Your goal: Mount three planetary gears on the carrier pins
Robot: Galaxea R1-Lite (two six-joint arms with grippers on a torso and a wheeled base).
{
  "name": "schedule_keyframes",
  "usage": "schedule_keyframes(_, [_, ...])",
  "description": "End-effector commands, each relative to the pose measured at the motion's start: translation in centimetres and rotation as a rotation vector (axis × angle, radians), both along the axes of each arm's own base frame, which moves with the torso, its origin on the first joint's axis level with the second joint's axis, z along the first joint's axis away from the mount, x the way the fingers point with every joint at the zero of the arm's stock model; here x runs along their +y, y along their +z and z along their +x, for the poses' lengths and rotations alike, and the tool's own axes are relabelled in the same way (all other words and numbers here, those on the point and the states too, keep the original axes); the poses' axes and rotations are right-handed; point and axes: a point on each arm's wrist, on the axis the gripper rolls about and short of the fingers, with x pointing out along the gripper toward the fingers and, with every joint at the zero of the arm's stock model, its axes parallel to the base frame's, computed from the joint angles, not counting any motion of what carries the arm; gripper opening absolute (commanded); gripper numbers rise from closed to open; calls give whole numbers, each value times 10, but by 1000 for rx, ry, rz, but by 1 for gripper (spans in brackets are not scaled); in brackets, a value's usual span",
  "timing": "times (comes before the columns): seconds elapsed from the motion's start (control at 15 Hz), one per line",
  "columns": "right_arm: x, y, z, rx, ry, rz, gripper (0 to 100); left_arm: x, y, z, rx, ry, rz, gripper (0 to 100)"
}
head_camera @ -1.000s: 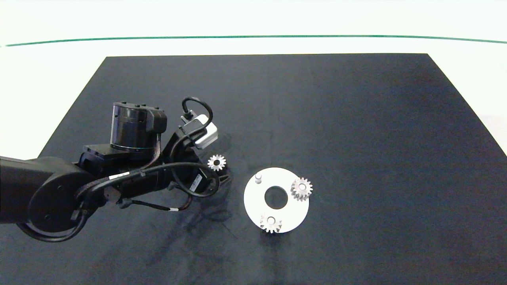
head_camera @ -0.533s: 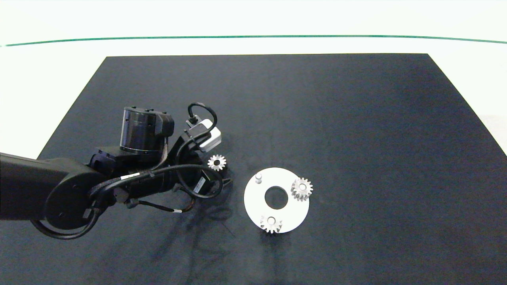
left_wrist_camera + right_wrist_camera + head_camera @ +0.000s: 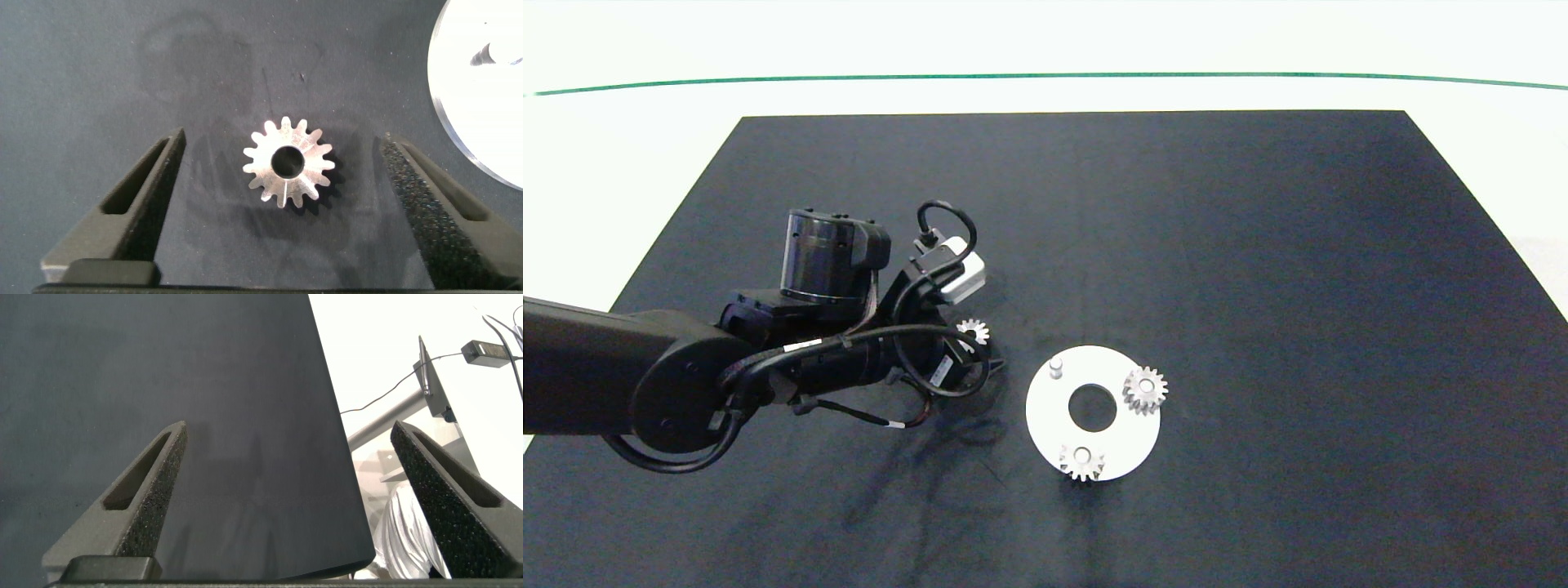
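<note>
While left gripper (image 3: pixel 278 204) hangs over mat (image 3: pixel 1258 245), fingers spread wide, loose gear (image 3: pixel 288 162) lies flat between them, touching neither. Same gear (image 3: pixel 973 330) in head view partly hidden by wrist, left of disc (image 3: pixel 1045 416), apart from it. Two gears seated on disc: one (image 3: pixel 1145 390) at right edge, one (image 3: pixel 1082 461) at near edge. Third pin (image 3: pixel 1056 366) bare. Right gripper (image 3: pixel 286 498) off at mat edge, fingers wide apart, holding nothing.
</note>
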Motion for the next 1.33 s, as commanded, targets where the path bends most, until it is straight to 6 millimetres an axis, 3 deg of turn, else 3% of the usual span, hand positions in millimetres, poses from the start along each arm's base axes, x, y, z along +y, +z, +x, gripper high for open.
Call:
schedule_keyframes(0.07, [0,0,0,4,-2,-2,100,0,0,1,-2,-3,1,89])
schedule_keyframes(1.33, [0,-1,1,10,1,-3,100,7,-10,7,33,-2,-3,51])
